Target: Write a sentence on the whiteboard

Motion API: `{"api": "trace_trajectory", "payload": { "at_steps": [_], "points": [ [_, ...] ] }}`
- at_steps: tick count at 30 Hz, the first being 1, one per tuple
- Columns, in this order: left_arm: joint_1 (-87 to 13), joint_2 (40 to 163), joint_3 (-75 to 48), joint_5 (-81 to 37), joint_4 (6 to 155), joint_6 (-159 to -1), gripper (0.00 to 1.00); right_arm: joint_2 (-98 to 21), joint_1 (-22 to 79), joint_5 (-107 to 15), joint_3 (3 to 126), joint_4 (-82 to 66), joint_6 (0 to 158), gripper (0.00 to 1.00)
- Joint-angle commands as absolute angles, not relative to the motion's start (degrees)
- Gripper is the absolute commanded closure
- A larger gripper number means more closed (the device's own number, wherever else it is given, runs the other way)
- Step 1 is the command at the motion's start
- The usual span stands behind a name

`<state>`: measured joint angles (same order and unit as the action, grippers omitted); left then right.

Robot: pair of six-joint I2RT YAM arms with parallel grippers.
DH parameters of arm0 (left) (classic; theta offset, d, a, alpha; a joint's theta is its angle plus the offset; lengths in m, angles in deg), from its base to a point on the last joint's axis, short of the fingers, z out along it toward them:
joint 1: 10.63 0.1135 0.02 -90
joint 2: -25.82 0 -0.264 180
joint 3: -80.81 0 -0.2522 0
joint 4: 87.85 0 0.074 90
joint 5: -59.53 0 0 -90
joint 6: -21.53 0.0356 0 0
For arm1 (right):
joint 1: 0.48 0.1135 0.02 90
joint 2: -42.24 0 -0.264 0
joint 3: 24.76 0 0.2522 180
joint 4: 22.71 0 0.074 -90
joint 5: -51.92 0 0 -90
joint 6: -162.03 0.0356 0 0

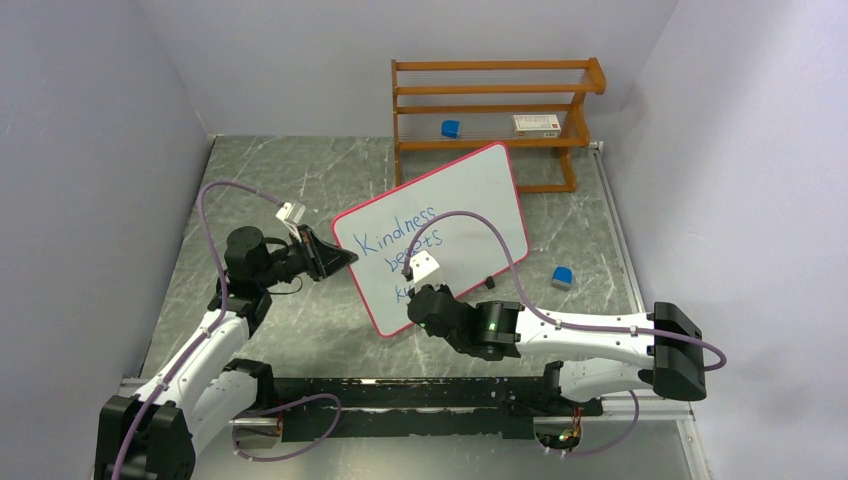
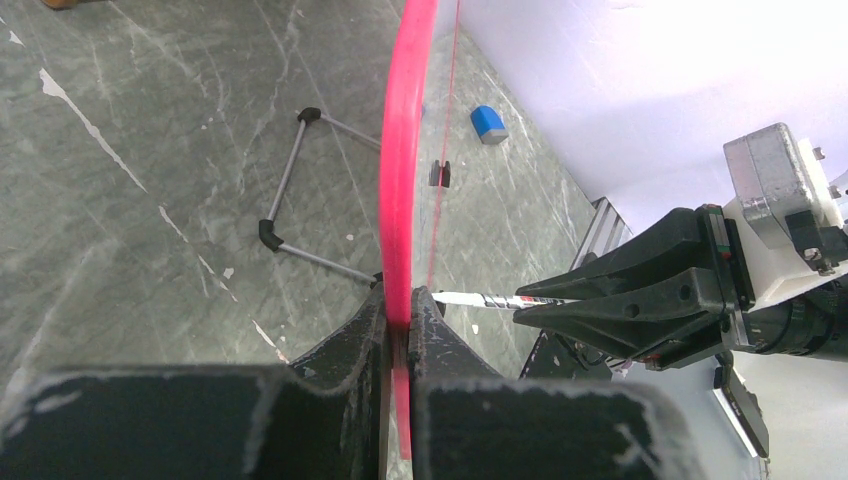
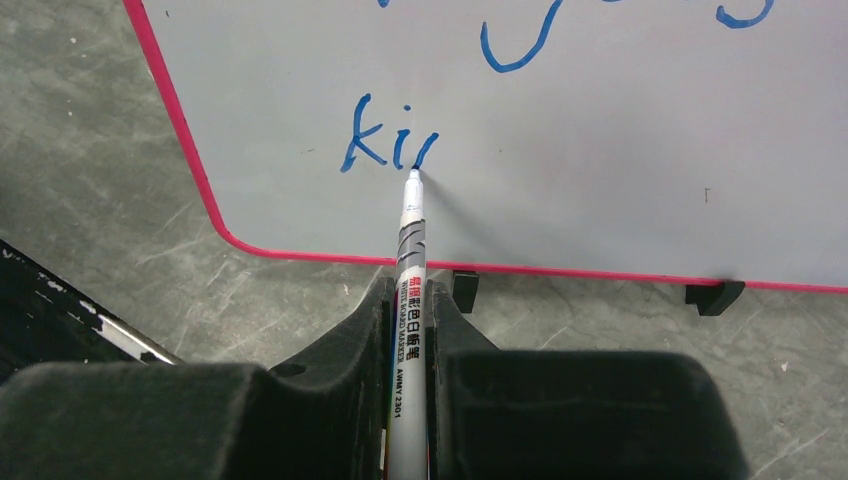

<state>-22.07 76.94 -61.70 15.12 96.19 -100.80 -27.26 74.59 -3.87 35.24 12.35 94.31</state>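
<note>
The pink-rimmed whiteboard (image 1: pixel 480 190) stands tilted on the table (image 1: pixel 290 170), its blue cursive sentence (image 1: pixel 395 232) stopping at "ki". The left gripper (image 2: pixel 400 305) pinches its rim; the right gripper (image 3: pixel 412 290) clamps a marker (image 3: pixel 411 225), tip on the board.

The whiteboard (image 1: pixel 480 200) is white, its rim red-pink, the sentence (image 1: pixel 395 232) blue. The table (image 1: pixel 270 180) is grey-green with pale veins. The marker (image 3: pixel 410 280) seems white, grey-striped.
</note>
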Motion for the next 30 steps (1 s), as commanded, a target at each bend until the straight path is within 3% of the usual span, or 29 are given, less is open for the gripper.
{"api": "trace_trajectory", "payload": {
  "at_steps": [1, 30],
  "points": [
    [-22.41, 76.84, -59.86, 14.09, 95.52, -100.27, 0.95, -27.6, 74.27, -2.84, 34.8, 11.1, 94.96, 1.0],
    [-22.41, 77.19, -59.81, 14.1, 95.46, -100.28, 0.95, -25.03, 71.92, 1.28, 33.57, 10.49, 97.07, 1.0]
  ]
}}
